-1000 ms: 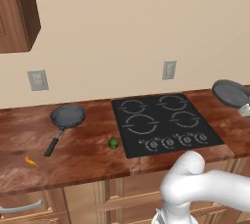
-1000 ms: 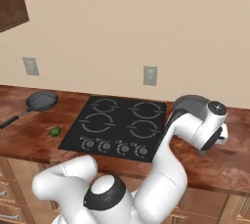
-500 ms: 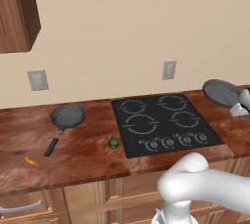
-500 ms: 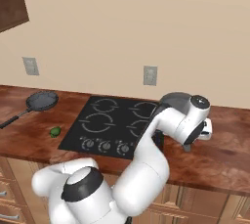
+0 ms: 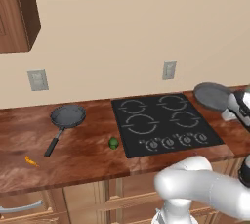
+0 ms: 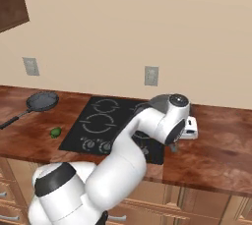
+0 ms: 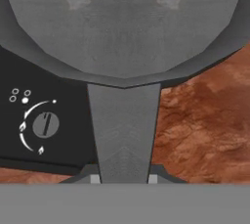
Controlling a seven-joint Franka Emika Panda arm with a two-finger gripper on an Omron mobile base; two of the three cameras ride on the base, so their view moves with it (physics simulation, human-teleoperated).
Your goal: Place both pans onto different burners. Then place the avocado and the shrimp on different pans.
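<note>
Pans sit apart in this scene: one frying pan rests on the wooden bench to the left of the black cooktop, its black handle pointing toward the bench's front edge; in the right base view the same pan lies at the far left. The second pan is held up in the air, tilted, at the right end of the cooktop, over its right edge and the bench beside it. In the hand view this pan's grey round body spreads across the top, and its handle runs straight down between the fingertips of the gripper, which is clamped on the handle. Below it in that view lie the cooktop corner with a silver knob on the left and the brown bench on the right.

The avocado sits on the bench just beside the cooktop's front left corner. The shrimp lies near the bench's front edge, well to the left of the avocado and just beside the tip of the resting pan's handle. All four burners are bare.
</note>
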